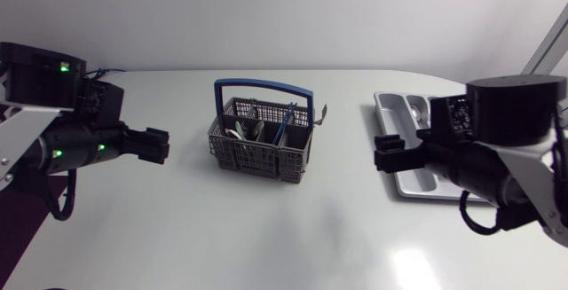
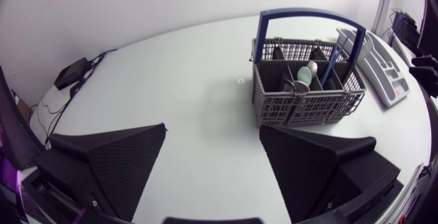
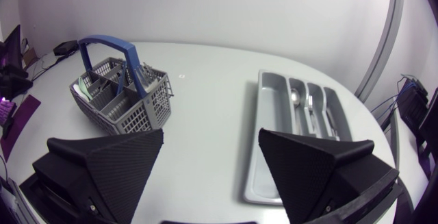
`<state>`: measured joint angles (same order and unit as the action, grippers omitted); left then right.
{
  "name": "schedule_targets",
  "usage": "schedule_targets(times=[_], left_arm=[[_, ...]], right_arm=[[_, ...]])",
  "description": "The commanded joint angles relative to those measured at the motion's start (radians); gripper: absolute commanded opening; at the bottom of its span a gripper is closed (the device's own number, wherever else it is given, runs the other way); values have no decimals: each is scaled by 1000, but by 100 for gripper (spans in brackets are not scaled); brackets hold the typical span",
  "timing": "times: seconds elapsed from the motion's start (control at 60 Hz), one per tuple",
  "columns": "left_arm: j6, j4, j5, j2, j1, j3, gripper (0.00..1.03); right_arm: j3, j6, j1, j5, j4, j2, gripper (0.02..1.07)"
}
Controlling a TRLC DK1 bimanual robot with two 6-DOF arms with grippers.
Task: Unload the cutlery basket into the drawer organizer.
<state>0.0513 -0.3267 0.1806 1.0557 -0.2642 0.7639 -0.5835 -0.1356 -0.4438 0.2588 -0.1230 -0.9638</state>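
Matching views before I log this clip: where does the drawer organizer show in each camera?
Head view: the drawer organizer is at the right, partly hidden behind the right arm.
Left wrist view: it lies beyond the cutlery basket, far ahead of the left claw.
Right wrist view: it is just ahead of the right claw, partly behind one finger.
Shared landmark: the blue-handled cutlery basket, visible in all three views.

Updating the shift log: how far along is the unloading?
Done: some sorted cutlery lies in the drawer organizer. In hand: nothing; left gripper and right gripper are open and empty. To do: remaining cutlery sits in the cutlery basket.
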Motion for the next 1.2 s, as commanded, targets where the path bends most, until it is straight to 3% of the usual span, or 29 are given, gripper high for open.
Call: schedule_targets(times=[0.0,0.15,0.267,0.467,0.7,1.183], left_arm=[[19,-17,-20,63,3,45,96],[28,-8,-93,132,22,75,96],[36,26,-184,173,54,92,96],[36,89,-217,219,57,94,94],[36,158,-217,234,45,69,94],[36,210,-217,230,28,46,94]], right_arm=[[-58,-130,-21,-15,-27,-92,98],[-150,-329,-26,-138,-63,-219,97],[-225,-364,-67,-141,-89,-329,96],[-355,-389,-87,-156,-122,-527,86],[-495,-446,-99,-156,-153,-696,58],[-527,-455,-108,-216,-153,-698,57]])
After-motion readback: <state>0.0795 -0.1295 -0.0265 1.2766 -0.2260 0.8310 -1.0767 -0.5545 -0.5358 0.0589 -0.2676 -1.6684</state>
